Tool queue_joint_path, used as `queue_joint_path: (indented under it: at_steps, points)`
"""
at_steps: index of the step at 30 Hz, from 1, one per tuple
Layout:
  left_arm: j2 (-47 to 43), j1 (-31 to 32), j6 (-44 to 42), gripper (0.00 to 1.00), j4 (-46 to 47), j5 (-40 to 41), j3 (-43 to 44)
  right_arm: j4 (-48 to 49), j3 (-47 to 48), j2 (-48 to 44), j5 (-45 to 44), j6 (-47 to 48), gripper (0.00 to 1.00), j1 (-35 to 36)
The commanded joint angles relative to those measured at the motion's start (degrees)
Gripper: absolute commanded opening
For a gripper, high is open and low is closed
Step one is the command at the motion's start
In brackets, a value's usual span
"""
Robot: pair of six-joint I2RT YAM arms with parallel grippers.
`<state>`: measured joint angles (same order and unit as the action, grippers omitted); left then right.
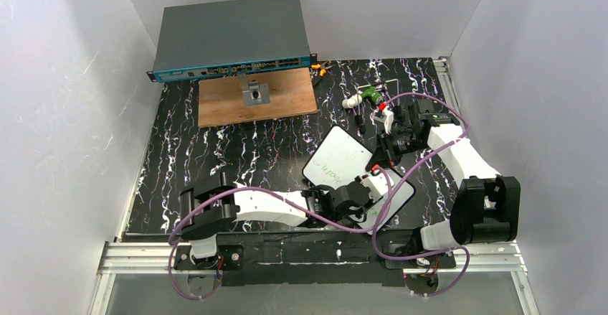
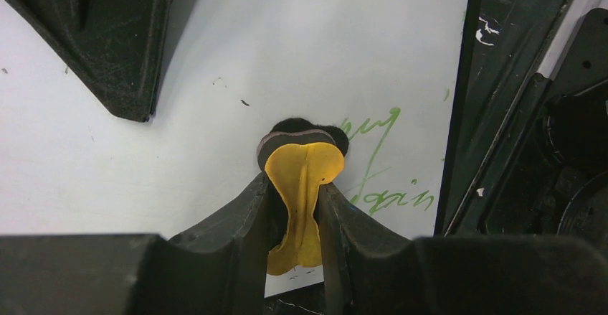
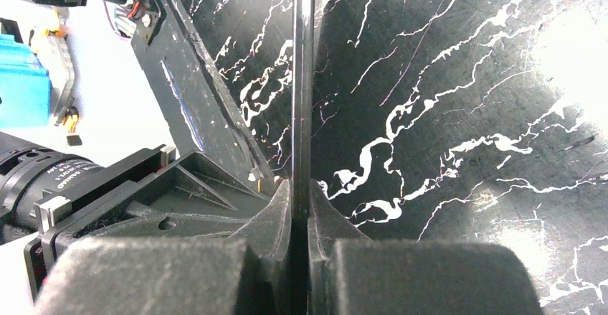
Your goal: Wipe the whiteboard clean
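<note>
The whiteboard (image 1: 335, 156) lies slanted on the black marbled table, green handwriting (image 1: 331, 167) on it. In the left wrist view the whiteboard (image 2: 301, 35) fills the frame, with green words (image 2: 393, 199) to the right of my tool. My left gripper (image 2: 296, 186) is shut on a yellow eraser (image 2: 302, 175) whose dark felt pad (image 2: 295, 133) rests against the board. From above, the left gripper (image 1: 361, 188) sits over the board's middle. My right gripper (image 3: 301, 189) is shut on the board's thin dark rim (image 3: 302, 92), at the board's right edge (image 1: 380, 158).
A brown wooden board (image 1: 287, 100) with a small metal fixture (image 1: 255, 94) lies at the back, and a grey network switch (image 1: 231, 36) stands behind it. Markers and small parts (image 1: 367, 97) are scattered at the back right. White walls enclose the table.
</note>
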<state>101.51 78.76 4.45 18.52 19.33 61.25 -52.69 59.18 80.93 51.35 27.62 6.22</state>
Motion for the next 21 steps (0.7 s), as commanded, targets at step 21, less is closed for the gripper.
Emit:
queue_joint_path:
  at_steps: [21]
  points:
    - [-1.4, 1.6, -4.2, 0.00, 4.1, 1.4, -2.4, 2.9, 1.4, -2.3, 2.6, 2.8, 0.01, -0.5]
